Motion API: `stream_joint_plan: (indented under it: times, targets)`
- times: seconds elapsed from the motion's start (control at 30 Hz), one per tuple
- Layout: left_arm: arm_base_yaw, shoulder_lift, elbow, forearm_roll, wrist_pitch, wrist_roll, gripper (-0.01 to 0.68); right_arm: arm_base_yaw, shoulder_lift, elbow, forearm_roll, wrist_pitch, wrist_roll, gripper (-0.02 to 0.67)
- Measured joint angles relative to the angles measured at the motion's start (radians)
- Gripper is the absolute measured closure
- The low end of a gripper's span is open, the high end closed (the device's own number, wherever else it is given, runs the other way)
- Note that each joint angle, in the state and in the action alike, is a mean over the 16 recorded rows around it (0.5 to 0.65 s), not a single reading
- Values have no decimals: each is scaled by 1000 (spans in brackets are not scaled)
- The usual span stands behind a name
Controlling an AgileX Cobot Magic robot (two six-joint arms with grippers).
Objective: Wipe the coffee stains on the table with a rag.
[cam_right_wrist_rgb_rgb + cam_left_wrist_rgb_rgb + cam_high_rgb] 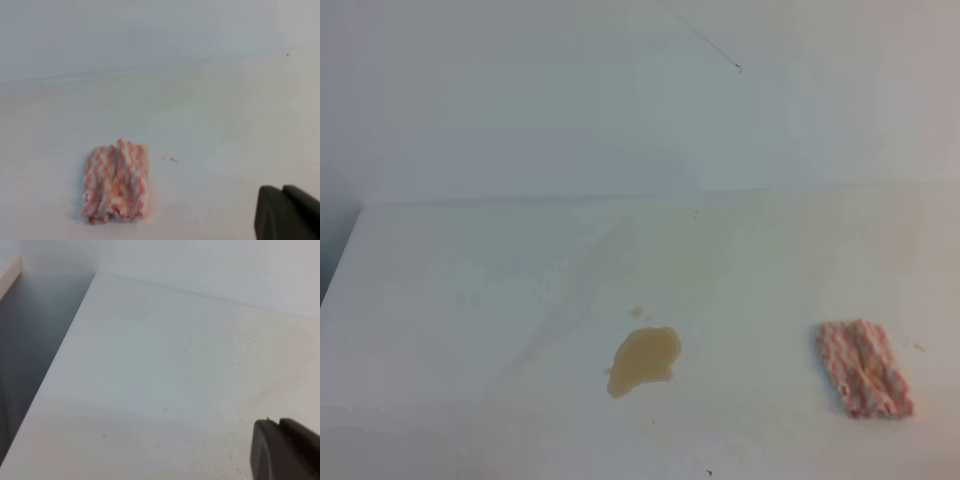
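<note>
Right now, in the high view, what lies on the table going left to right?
Bare table → coffee stain, a tiny speck just above it → rag → small crumb near the right edge.

We see a pink-and-white zigzag-striped rag (864,368), pale tan-brown coffee stains (642,360), a plain white table (470,300), and dark gripper fingers (285,212).

Soft, even light washes the white desk (470,300), hardly a shadow anywhere. All three views are hazy and low-contrast; the rag (116,182) looks fuzzy, dark tool tips blurred.
</note>
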Motion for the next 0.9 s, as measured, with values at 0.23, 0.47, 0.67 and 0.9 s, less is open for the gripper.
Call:
stream_joint_plan:
  times: [0.23,0.47,0.67,0.9]
  targets:
    - [0,0,-3,0,1,0,674,0,0,0,0,-1,0,652]
    - [0,0,-8,0,2,0,674,0,0,0,0,-2,0,652]
    - [0,0,-8,0,2,0,674,0,2,-2,0,-1,0,652]
    - [0,2,-11,0,1,0,674,0,2,-2,0,-2,0,653]
